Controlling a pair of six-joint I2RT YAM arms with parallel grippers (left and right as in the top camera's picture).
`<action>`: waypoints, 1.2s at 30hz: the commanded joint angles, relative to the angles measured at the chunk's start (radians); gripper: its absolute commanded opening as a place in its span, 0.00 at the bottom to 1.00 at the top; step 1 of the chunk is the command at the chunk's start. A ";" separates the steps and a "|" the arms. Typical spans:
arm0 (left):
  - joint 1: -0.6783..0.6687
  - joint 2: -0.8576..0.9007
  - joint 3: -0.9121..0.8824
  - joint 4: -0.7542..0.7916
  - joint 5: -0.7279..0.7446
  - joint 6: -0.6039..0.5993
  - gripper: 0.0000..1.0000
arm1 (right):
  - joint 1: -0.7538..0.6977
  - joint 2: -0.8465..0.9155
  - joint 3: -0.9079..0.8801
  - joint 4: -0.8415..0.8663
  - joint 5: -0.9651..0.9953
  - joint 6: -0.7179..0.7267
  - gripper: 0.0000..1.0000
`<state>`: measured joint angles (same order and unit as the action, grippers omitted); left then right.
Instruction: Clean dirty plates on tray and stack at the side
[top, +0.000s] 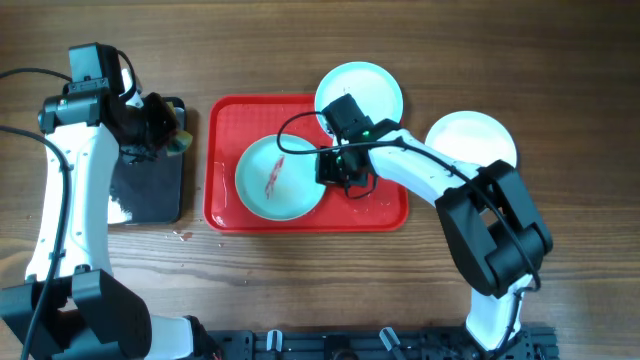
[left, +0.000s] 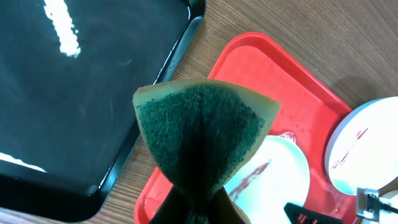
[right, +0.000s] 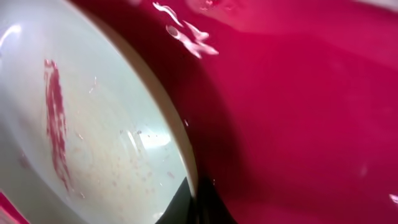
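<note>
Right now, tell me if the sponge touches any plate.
Apart. The overhead view shows the sponge over the black tray, with bare red tray between it and the nearest plate.

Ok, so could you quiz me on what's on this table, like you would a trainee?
1. True or false: the rightmost plate lies inside the red tray.
2. What do the left arm's jaws hold? A, a green sponge; B, a cup; C, nothing.
3. Fill in: the plate in the middle of the tray bears a ___ streak.

Key: 1 false, it lies on the table, to the right of the tray. 2 A. 3 red.
</note>
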<state>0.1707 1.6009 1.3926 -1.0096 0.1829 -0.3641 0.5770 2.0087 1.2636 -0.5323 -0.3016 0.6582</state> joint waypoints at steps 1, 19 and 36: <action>-0.010 -0.001 0.014 0.002 -0.002 -0.010 0.04 | 0.032 0.030 -0.012 0.079 -0.008 0.040 0.04; -0.383 0.021 -0.359 0.406 -0.011 0.148 0.04 | 0.038 0.030 -0.012 0.122 0.062 -0.008 0.04; -0.422 0.173 -0.373 0.360 0.112 0.204 0.04 | 0.038 0.030 -0.012 0.117 0.062 -0.024 0.04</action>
<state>-0.2493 1.7668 1.0248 -0.6178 0.1028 -0.2016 0.6144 2.0209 1.2591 -0.4137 -0.2535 0.6456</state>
